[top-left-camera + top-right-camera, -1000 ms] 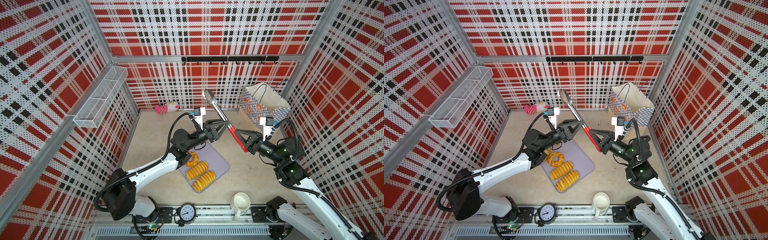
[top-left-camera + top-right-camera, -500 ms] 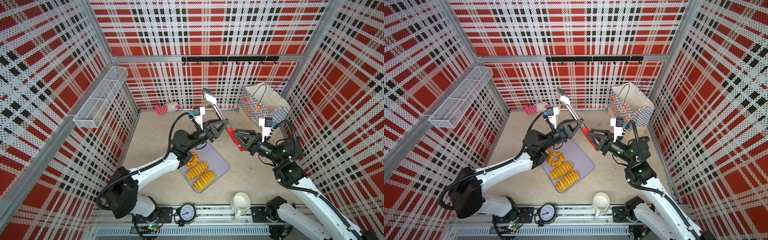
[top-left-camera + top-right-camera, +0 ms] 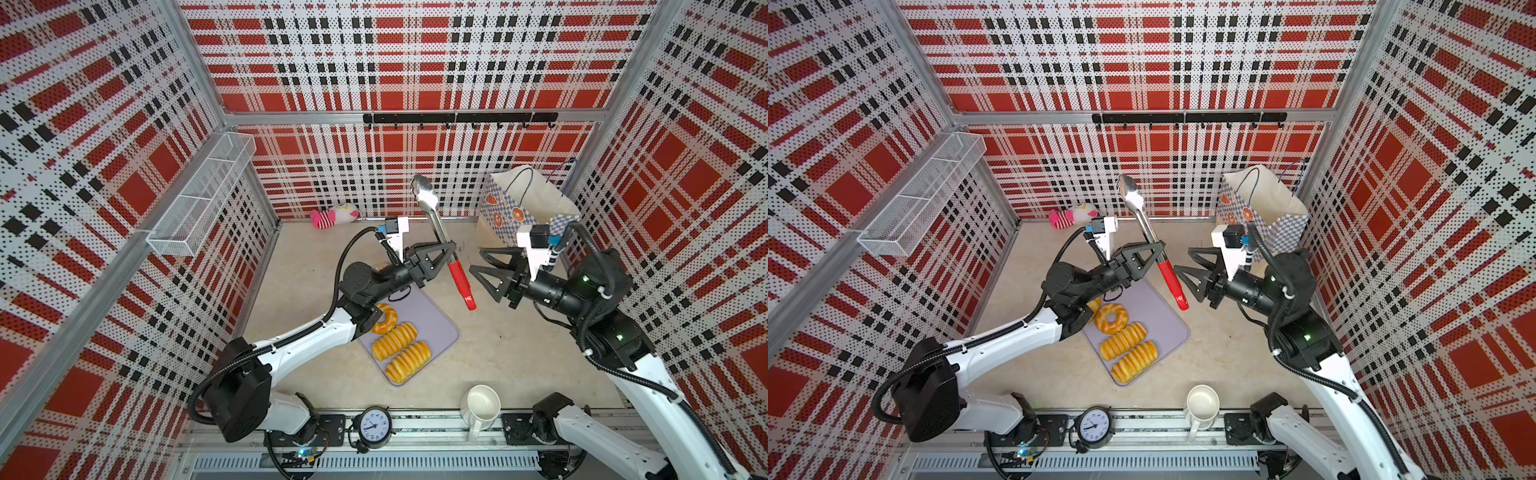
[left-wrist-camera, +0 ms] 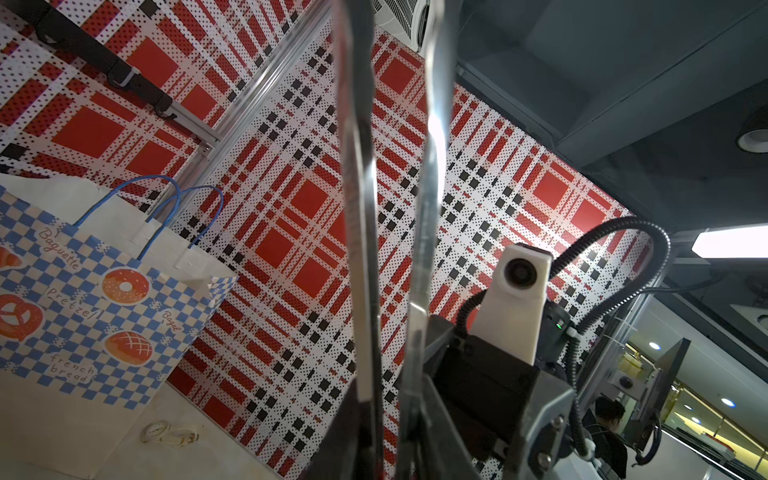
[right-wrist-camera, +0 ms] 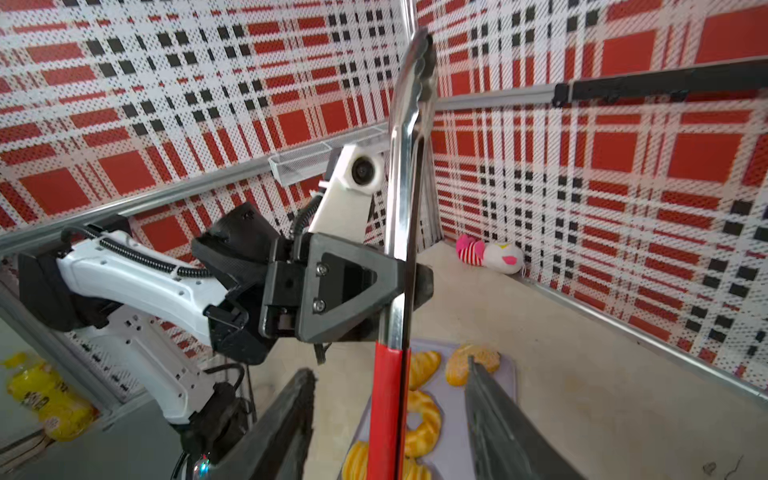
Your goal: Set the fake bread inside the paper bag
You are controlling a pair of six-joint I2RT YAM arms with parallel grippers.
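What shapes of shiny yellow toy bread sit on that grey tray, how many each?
Golden ridged long loaves: 2
Golden ring doughnut: 1
Yellow croissant-shaped piece: 1
Browner round bun: 1
Total in view: 5; the left arm may hide more.

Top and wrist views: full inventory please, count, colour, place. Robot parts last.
tongs: 1, silver with red handle, held raised, centre
tray: 1, lilac, centre
fake bread: at least 5, golden yellow, on tray
paper bag: 1, cream with blue checks, back right
plush toy: 1, pink-white, back wall
mug: 1, white, front edge
clock: 1, black, front rail
wire basket: 1, white, left wall
hook rail: 1, black, back wall
left gripper: black, shut on tongs
right gripper: black, open, empty, beside red handle
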